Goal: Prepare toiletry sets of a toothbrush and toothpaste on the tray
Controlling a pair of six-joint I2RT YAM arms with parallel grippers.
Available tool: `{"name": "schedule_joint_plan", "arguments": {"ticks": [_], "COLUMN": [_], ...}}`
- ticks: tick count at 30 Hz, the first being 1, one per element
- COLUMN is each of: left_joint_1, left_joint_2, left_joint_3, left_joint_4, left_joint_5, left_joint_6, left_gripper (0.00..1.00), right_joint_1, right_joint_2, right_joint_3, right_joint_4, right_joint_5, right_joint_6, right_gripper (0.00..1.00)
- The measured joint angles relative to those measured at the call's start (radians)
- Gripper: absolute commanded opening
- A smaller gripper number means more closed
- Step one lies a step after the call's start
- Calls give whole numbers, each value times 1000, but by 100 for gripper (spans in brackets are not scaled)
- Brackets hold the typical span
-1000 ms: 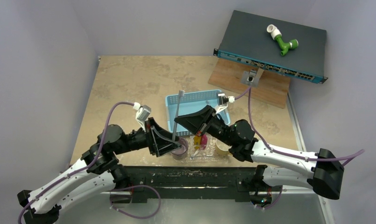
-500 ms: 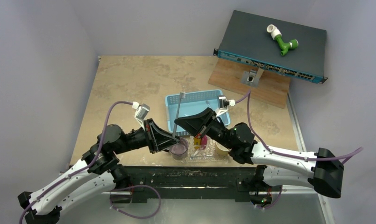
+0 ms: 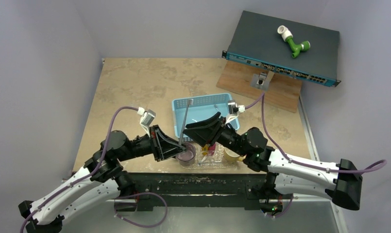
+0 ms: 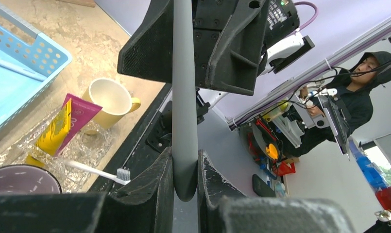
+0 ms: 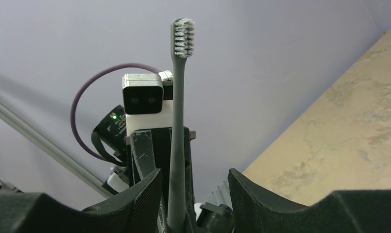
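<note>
My left gripper is clamped on the toothbrush tail high above the worktop, right gripper gaping around it. Light, stiff, slick (I'd grab mid-handle, not bristles).

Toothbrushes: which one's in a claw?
The grey toothbrush, clamped in the left claw. The white toothbrush lies flat on the tray, touched by neither claw.

Hemmed in over tray by purple cup, yellow mug, blue basket; open desk far left.
</note>
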Motion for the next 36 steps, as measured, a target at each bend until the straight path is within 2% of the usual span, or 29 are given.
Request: {"name": "schedule_joint_plan", "arguments": {"ticks": [11,21,28,36], "left_joint_1": [0,0,0,0], "left_joint_2": [-53,-72,-108,-112], "left_joint_3": [1,43,81,94], "left_joint_4": [-123,-278,-370,-463], "left_joint_5": [49,145,209,281], "left_joint_6": [51,125,182,229], "left_gripper": [0,0,0,0], "right_joint_1": [-6,-90,-150,-154], "right_joint_2": [-107,-121,-122,-123], "right_joint_3": [118,299,327,335], "right_joint_4": [-351,-661,-784,-816], "right_joint_5": [-82,-237,-369,-586], "right_joint_6": [-191,-359,-427,-462], "right_gripper": [61,65,66,66]}}
